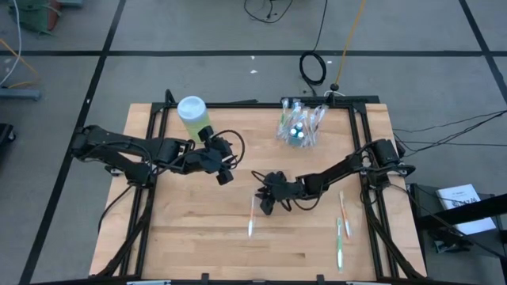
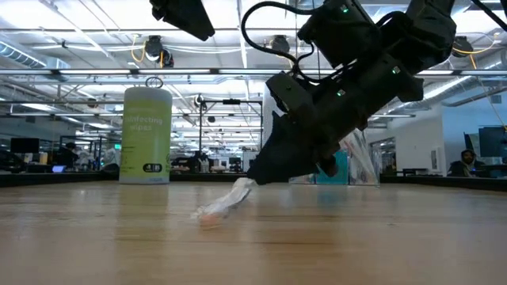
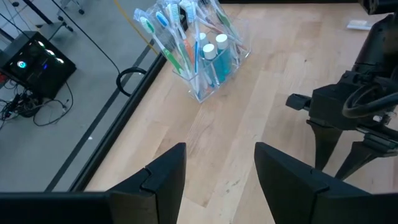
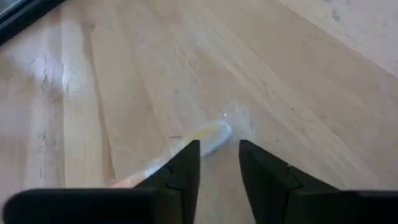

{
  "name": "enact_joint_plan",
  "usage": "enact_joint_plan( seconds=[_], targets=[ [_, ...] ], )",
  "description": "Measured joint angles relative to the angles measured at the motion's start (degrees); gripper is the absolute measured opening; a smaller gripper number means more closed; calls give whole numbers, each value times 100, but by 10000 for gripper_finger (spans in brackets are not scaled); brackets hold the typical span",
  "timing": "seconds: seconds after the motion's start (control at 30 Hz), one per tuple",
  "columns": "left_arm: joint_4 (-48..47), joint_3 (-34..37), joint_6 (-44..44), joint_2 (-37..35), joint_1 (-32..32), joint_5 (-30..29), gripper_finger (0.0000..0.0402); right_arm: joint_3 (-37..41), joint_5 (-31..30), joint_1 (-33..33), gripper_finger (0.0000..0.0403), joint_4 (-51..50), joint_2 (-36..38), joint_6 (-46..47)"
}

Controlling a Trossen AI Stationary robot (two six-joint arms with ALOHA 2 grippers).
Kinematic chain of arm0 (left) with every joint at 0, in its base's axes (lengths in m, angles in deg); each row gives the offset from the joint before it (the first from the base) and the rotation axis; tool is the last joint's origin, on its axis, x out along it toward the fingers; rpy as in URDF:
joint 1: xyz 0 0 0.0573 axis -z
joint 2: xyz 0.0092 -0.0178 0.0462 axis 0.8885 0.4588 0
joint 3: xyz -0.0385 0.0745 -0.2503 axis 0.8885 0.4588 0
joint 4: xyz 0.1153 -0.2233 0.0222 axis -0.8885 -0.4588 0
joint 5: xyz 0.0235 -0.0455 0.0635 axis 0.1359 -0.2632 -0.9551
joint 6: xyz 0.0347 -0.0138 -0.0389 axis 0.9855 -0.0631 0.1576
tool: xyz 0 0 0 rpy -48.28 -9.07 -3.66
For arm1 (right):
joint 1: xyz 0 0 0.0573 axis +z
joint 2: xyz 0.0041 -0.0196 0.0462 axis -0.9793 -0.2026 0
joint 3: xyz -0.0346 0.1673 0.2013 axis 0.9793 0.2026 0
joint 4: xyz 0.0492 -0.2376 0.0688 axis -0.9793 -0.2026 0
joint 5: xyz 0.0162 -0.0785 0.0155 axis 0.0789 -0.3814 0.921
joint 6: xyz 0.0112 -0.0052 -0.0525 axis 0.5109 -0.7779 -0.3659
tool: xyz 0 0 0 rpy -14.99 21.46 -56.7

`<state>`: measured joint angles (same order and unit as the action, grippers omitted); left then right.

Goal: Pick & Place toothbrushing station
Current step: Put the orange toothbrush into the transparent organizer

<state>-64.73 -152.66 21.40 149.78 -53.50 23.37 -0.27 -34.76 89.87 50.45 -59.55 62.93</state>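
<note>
A clear plastic cup holding several toothbrushes and small blue toothpaste tubes stands at the far edge; it also shows in the left wrist view. A white toothbrush lies mid-table. My right gripper is low over its far end and closing on it. Two more toothbrushes lie flat near the right edge. My left gripper hangs open and empty above the table's middle left, its fingers apart. My right gripper has its parted fingers over the white toothbrush at one end, which pokes out between the fingertips; the handle runs off behind one finger. The fingers slant down from the table's right. Both ends rest on the table.
A light-green canister with a white lid stands at the far left, close to my left arm. Black frame rails border the wooden table. Bare wood lies along the near edge.
</note>
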Motion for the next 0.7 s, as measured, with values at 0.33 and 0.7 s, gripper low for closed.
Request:
enact_joint_plan(
  seconds=[0.33,0.7],
  targets=[
    [0,0,9,2,0,0,196,-2,3,2,19,233,12,-11],
    [3,0,47,4,0,2,196,-11,145,36,49,1761,136,-1810]
  ],
)
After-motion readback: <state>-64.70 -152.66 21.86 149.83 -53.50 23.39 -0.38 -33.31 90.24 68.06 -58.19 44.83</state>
